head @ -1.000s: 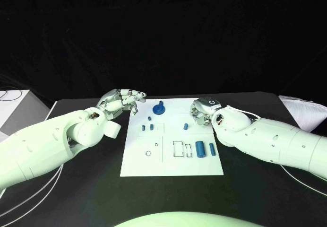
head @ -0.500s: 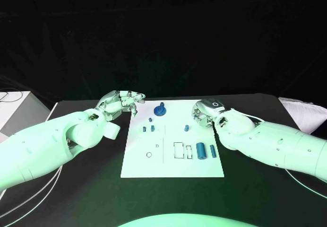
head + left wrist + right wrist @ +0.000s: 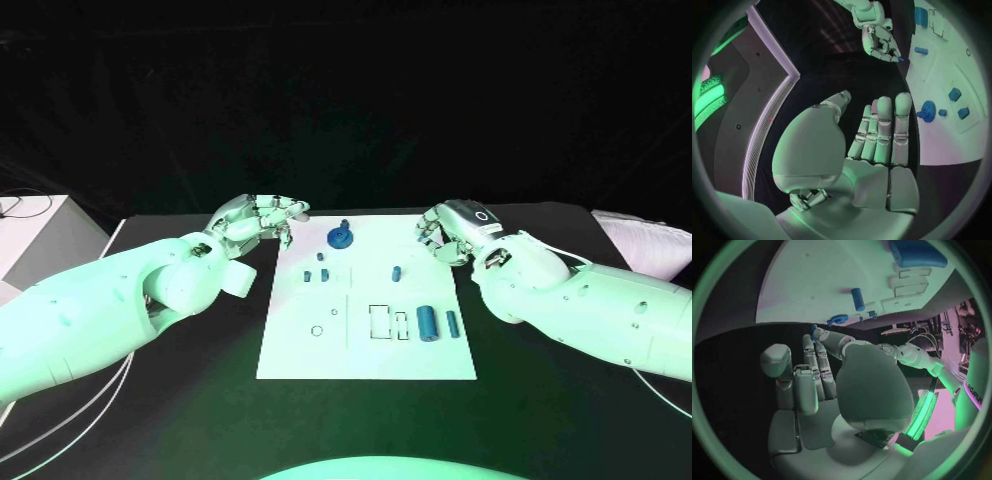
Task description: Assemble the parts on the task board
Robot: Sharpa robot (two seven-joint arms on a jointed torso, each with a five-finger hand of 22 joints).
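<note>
A black table [image 3: 173, 400] carries a white box [image 3: 36, 232] and a pale bundle [image 3: 642, 235] beside its edges.

Dim scene, dark backdrop, fisheye-bent edges.

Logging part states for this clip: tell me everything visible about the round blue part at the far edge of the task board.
The round blue part is a disc-like piece, plastic by its look, with a small upright stub at its top. It sits on the white task board near the far edge, between the two robot hands. Nothing touches it: the left robot hand and the right robot hand both stand off the board's sides.
</note>
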